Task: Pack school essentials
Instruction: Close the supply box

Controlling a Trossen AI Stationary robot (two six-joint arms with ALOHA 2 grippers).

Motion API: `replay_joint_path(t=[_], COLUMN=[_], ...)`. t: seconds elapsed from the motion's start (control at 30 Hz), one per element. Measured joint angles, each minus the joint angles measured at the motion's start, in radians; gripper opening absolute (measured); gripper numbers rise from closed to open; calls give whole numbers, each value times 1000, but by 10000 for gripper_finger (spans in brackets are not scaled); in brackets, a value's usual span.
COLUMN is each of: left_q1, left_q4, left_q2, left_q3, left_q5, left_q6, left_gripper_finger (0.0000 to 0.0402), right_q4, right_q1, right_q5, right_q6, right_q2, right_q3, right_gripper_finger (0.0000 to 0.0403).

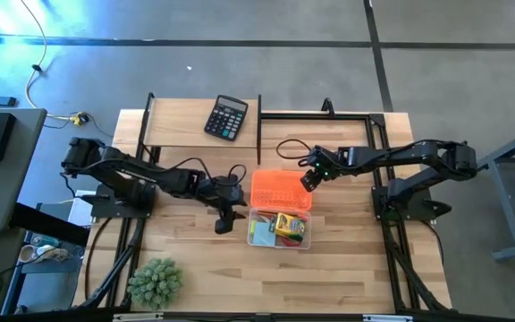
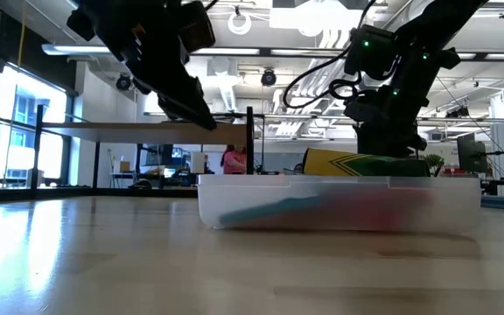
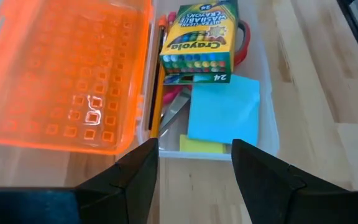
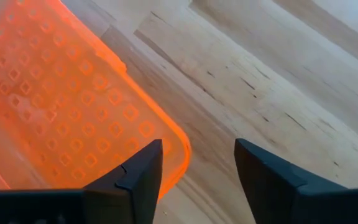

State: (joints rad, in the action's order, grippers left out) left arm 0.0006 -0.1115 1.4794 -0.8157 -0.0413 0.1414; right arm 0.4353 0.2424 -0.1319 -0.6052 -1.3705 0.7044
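While you read across from the left, take each line in turn.

Plant: your spiky green plant (image 1: 155, 282) sits at the near left corner of the surface (image 1: 347, 268), well apart from the rest.

Left arm: it reaches in from the left, elbow low, with the left gripper (image 1: 225, 217) just left of the clear case (image 1: 277, 241); its fingers stand parted and hold nothing.

Calculator: your black calculator (image 1: 226, 117) lies at the far edge.

Case: the orange lid (image 1: 281, 190) lies open beyond the tray.

Left wrist view only: you see the crayon box (image 3: 201, 38), blue notepad (image 3: 224, 109), yellow block (image 3: 201, 145), a pencil (image 3: 158, 81) and red scissors (image 3: 243, 43) inside.

Right arm: it stretches in from the right, with the right gripper (image 1: 310, 180) over the lid's far right corner, fingers spread, empty.

Low view: the crayon box (image 2: 357, 164) tops the rim.
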Motion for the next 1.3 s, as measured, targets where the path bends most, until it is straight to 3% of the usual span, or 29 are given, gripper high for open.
replay_joint_path(t=[0.33, 0.77, 1.0, 1.3], left_q1=[-41, -189, -225, -254], left_q4=[171, 177, 247, 297], left_q2=[88, 88, 154, 262], left_q3=[0, 0, 1, -57], left_q5=[-36, 107, 95, 80], left_q6=[30, 38, 51, 85], left_gripper_finger=[192, 192, 192, 192], right_q4=[3, -1, 0, 0], right_q1=[0, 0, 0, 0], right_q5=[-25, -20, -15, -12], right_q6=[1, -26, -70, -76], right_q2=[-10, -65, -65, -66], right_q3=[1, 1, 1, 1], right_gripper_finger=[177, 177, 175, 120])
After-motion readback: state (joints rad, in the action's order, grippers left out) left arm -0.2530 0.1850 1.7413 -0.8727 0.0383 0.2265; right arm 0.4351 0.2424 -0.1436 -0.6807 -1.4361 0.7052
